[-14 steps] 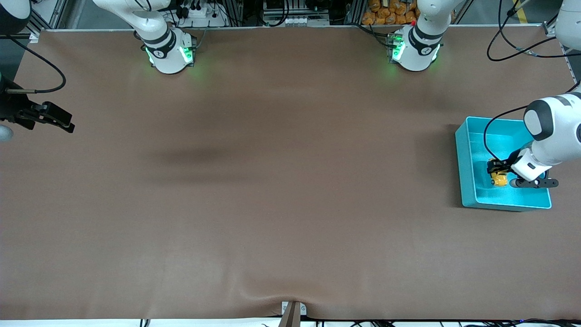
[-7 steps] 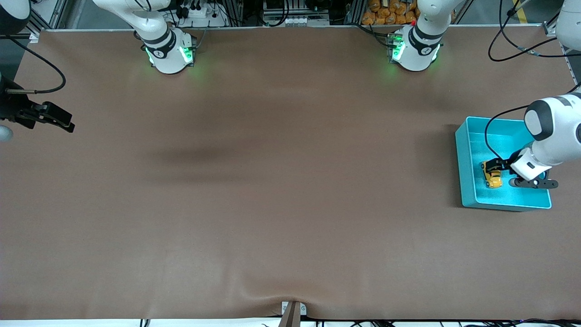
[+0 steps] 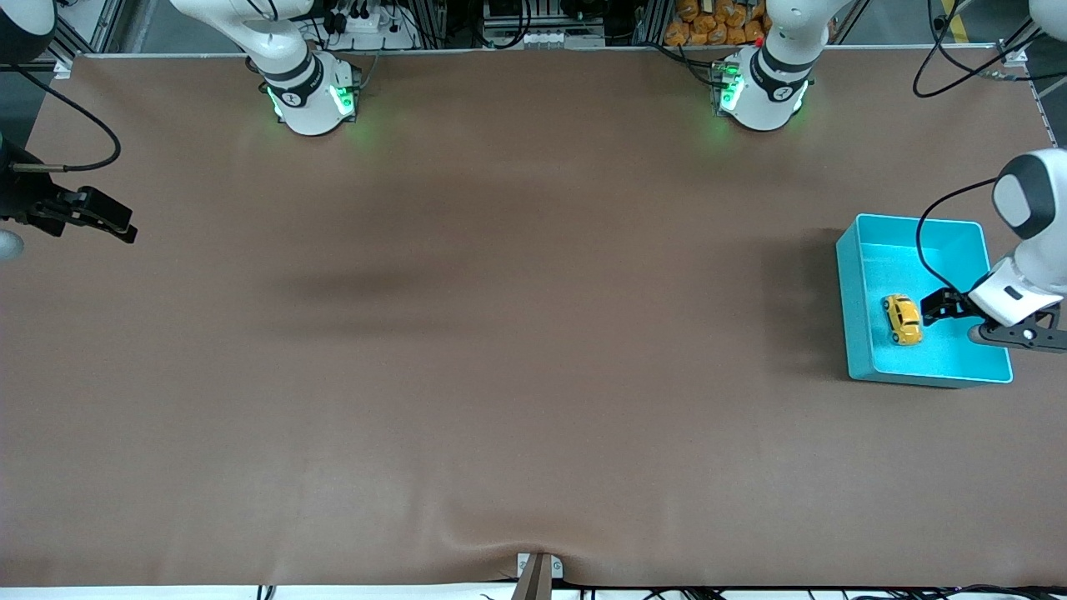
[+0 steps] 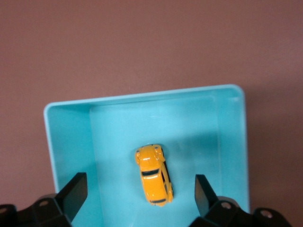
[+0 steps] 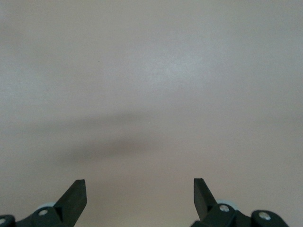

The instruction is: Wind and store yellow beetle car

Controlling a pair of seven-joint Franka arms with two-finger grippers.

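The yellow beetle car (image 3: 903, 318) lies on its wheels on the floor of the cyan bin (image 3: 854, 283) at the left arm's end of the table. It also shows in the left wrist view (image 4: 154, 173), free between the fingers. My left gripper (image 3: 940, 307) is open and empty over the bin, beside the car, apart from it; in its wrist view (image 4: 138, 189) the jaws stand wide. My right gripper (image 3: 104, 221) is open and empty at the right arm's end of the table, waiting; its wrist view (image 5: 139, 193) shows bare table.
The bin's rim (image 4: 142, 97) surrounds the car on all sides. The brown table mat (image 3: 517, 333) stretches between the two arms. A small bracket (image 3: 538, 571) sits at the table's edge nearest the front camera.
My left gripper has let go of the yellow car, opened, and drawn back and up toward the left arm's end. The car now rests in the bin. The right arm has not moved.
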